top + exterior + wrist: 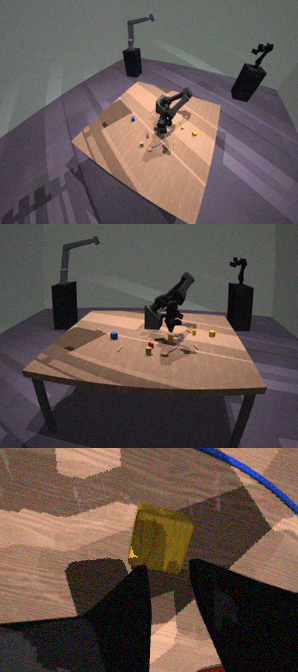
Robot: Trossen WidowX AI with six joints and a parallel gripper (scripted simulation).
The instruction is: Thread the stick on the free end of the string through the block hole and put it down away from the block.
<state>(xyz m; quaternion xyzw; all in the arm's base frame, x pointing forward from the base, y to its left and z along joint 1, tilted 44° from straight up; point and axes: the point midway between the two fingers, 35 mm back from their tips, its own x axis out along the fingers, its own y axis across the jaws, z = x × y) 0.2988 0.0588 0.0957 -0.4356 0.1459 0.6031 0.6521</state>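
My gripper [160,129] [171,331] [168,571] is partly open and empty, pointing down above a yellow block [170,339] [176,538]. In the wrist view the fingertips appear at its near edge; a dark rounded patch shows on the block, and I cannot tell whether it is a hole or a shadow. The round wooden button [149,149] [164,354] lies in front. The blue string [165,139] [179,342] [260,476] curves from it round the right of the block. The string's free end and its stick are not clearly seen near the gripper.
Around lie a red block [147,135] [150,345], a wooden cylinder [141,144] [148,351], a blue cube [132,118] [114,335], a yellow cube [194,133] [212,334], a small yellow cylinder [194,332] and several loose sticks, one at right [174,145] [195,346].
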